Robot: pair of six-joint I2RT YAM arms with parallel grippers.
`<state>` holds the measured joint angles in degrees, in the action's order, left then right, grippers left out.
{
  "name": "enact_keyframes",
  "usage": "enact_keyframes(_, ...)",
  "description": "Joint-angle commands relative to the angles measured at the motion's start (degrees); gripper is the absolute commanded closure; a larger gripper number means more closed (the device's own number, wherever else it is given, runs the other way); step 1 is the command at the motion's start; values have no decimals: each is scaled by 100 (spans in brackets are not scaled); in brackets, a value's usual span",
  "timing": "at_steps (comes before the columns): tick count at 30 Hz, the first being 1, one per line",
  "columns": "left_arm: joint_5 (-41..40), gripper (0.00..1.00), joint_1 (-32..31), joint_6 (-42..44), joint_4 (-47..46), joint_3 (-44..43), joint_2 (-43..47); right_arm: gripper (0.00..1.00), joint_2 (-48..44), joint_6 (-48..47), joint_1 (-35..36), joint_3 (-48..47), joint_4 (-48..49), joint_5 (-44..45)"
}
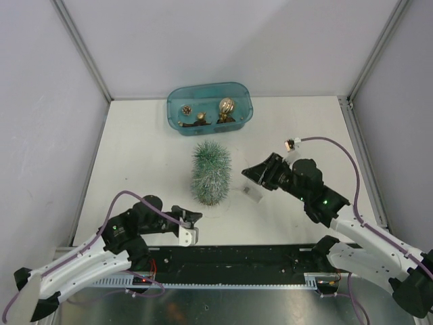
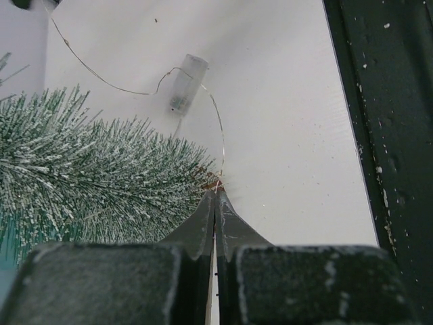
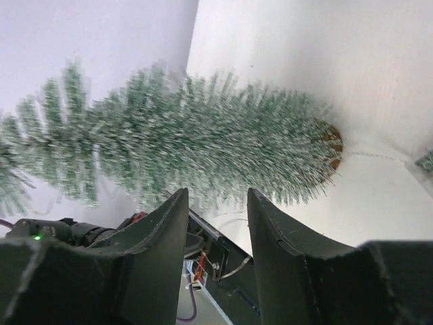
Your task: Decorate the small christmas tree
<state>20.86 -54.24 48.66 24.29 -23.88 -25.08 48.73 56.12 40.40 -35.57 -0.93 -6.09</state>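
The small christmas tree (image 1: 210,172), frosted green, appears to stand on its wood base mid-table. It also shows in the left wrist view (image 2: 88,169) and the right wrist view (image 3: 203,142). A thin light wire (image 2: 220,135) loops by the base to a clear capsule (image 1: 252,194), which also shows in the left wrist view (image 2: 184,84). My left gripper (image 1: 196,218) is shut on the wire's end (image 2: 218,184) beside the tree base. My right gripper (image 1: 252,172) is open and empty, just right of the tree and above the capsule.
A teal tub (image 1: 177,101) stands behind the tree. It holds a gold ball (image 1: 226,105), a brown ornament (image 1: 200,116) and a small gold one (image 1: 186,109). A black rail (image 1: 237,257) runs along the near edge. Walls close in the left, right and back.
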Motion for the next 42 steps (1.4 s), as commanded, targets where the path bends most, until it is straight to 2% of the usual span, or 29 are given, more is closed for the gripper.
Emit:
enact_keyframes(1,-162,100,10,273,441,-237,119,55,89,-537,-15,-636,-87,131)
enact_keyframes(8,-528,100,9,617,969,-364,403,58,265,-720,21,-721,-20,391)
enact_keyframes(11,-877,100,10,733,1085,-393,523,58,196,-989,18,-769,-343,714)
enact_keyframes(17,-1416,100,9,810,1168,-274,771,55,-498,-1655,-97,-845,-1027,1236)
enact_keyframes(22,-1561,100,10,735,1170,-188,903,51,-799,-2074,180,-842,-1270,1305)
enact_keyframes(29,-1654,100,14,697,1223,-190,970,49,-336,-2782,1000,-1033,-458,1116)
enact_keyframes(37,-1704,100,15,750,1350,-207,1089,49,47,-3045,1074,-1127,28,1063)
enact_keyframes(42,-1720,100,18,845,1404,-202,1182,54,303,-3302,1089,-1259,304,1248)
